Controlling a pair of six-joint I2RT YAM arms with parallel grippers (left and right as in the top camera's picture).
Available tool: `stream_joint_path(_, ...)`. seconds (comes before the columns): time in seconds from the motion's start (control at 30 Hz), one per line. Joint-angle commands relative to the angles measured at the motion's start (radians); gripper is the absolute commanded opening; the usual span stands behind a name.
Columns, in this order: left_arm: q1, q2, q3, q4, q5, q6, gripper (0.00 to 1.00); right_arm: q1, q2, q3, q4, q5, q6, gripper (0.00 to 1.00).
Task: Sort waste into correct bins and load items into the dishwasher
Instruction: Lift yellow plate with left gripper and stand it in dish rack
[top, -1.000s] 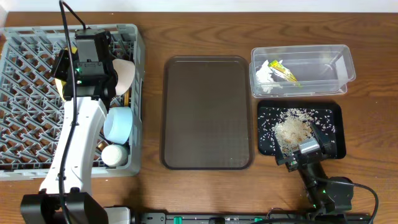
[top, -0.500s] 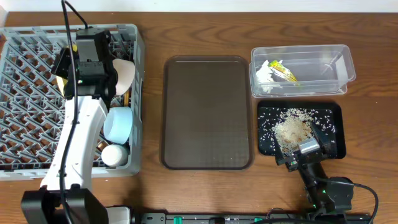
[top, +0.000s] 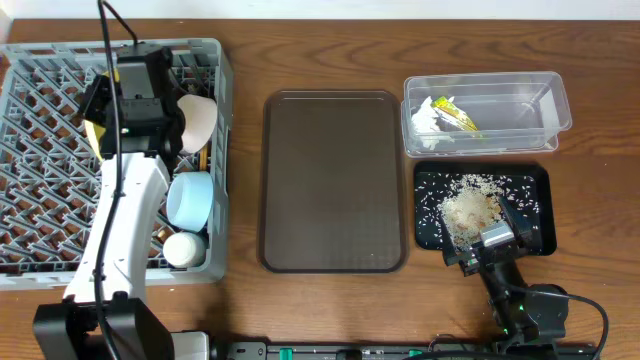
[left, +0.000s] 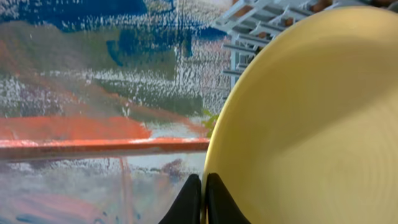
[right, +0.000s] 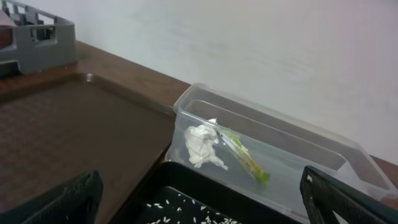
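Note:
My left gripper (top: 125, 110) is over the grey dish rack (top: 40, 150), shut on the rim of the yellow plate (top: 93, 133); the left wrist view shows both fingers (left: 202, 196) pinching the plate (left: 311, 124) on edge. The white bowl (top: 198, 122) and the light blue bowl (top: 188, 200) stand in the rack's right side, with a brown stick-like piece (top: 203, 157) between them. The clear tub (top: 555, 110) holds the tissue (top: 425, 120) and the wrapper (top: 455, 112). The black tray (top: 535, 175) holds rice crumbs (top: 468, 210). My right gripper (top: 480, 245) is open and empty at its front edge.
The brown serving tray (top: 335, 180) lies between the rack and the bins. A small white round object (top: 183, 248) sits in the rack's front right corner. In the right wrist view the tub (right: 273, 149), black tray (right: 180, 180) and brown tray (right: 62, 137) lie ahead.
My left gripper has moved slightly left and toward the back of the rack with the yellow plate. The right arm has not moved.

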Motion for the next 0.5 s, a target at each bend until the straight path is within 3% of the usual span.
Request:
stream_joint_path(0.0,0.02,0.004,-0.011,0.006,-0.002,0.005,0.06,-0.008,-0.006,-0.004,0.0,0.002,0.013,0.99)
stream_joint_path(0.37,0.021,0.004,-0.032,-0.019,0.051,-0.021,0.06,-0.008,-0.006,-0.004,0.0,0.002,0.013,0.99)
stream_joint_path(0.4,0.019,0.004,-0.032,-0.018,0.05,-0.026,0.09,-0.008,-0.006,-0.004,0.0,0.002,0.013,0.99)
stream_joint_path(0.47,0.012,0.004,-0.032,-0.018,0.05,-0.032,0.29,-0.008,-0.006,-0.004,0.0,0.002,0.013,0.99)
